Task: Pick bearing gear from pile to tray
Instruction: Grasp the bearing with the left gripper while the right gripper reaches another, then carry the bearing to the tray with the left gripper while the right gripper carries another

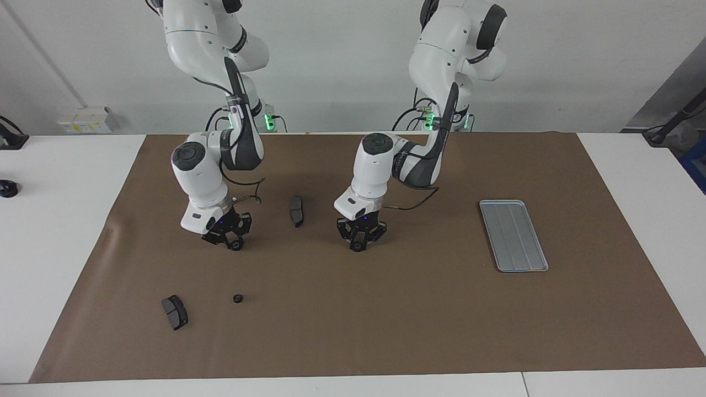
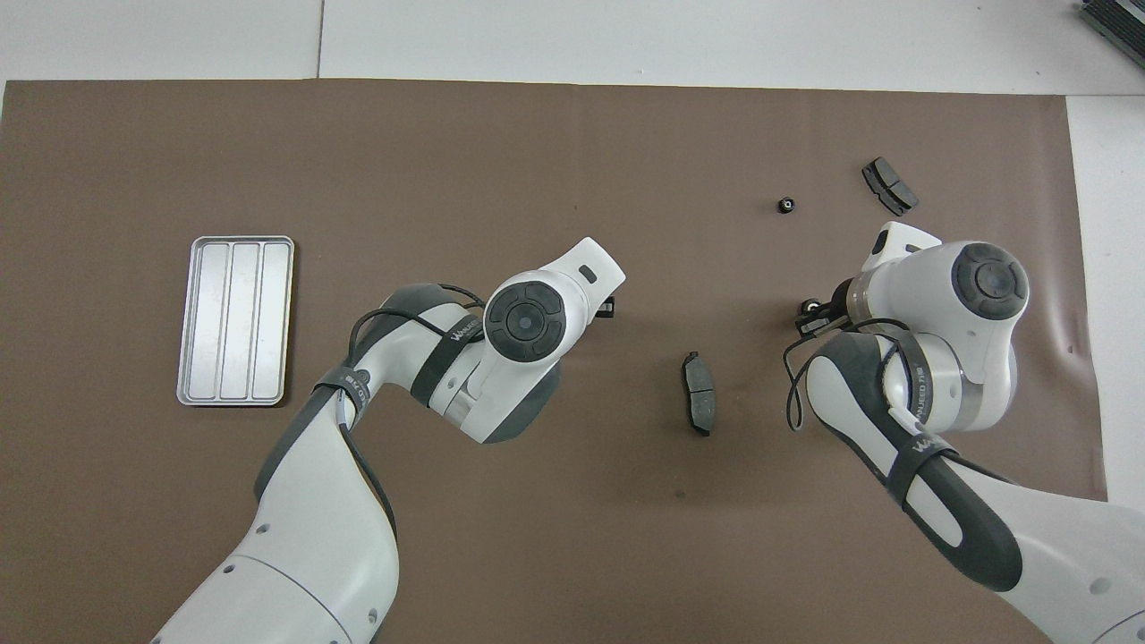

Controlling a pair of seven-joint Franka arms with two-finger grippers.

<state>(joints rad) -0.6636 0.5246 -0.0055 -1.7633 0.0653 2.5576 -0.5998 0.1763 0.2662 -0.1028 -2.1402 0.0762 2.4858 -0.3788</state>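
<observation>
While both arms reach down to the worktop [image 1: 386,331], we see the left end effector [image 1: 358,246] clenched on one gear [image 1: 358,247], the right end effector [image 1: 236,245] on another gear [image 1: 236,246]; the tray [image 1: 513,235] lies toward the left arm's end, and a third gear [image 1: 237,299] sits farthest out.

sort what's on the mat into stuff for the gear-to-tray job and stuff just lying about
For the job:
- gear in the left claw, low at the mat
- gear in the right claw, low at the mat
- loose gear, farther from the robots
- tray, toward the left arm's end

Lying about:
- brake pad between the two arms
- brake pad beside the loose gear
</observation>
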